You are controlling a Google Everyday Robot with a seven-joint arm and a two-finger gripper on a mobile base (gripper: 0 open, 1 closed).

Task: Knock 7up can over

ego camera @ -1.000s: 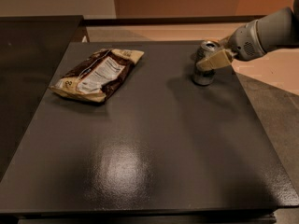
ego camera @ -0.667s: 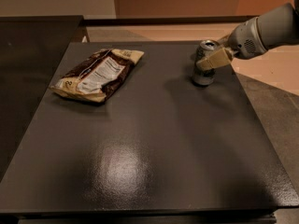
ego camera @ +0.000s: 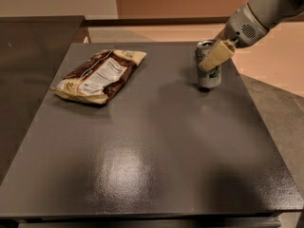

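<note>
One dark grey table (ego camera: 152, 165) is seen filling most of the view, its matt top catching a soft patch of light toward the near edge. From beyond the far right corner a grey robot arm (ego camera: 266, 8) is reached in over the right edge, slanting down toward the table. A brown-and-cream snack bag (ego camera: 99, 75) is laid flat near the far left corner, its printed label turned up and its long side angled toward the far edge. The 7up can (ego camera: 209, 77) is tilted to the left near the far right corner, close to the right edge and well apart from the bag, with its silver top visible and its base no longer flat on the table. The gripper (ego camera: 213, 58) is held at the can's upper half, its cream-coloured end lying across the front of the can just below the rim; whether it is clenched on the can or merely set against it cannot be told.
</note>
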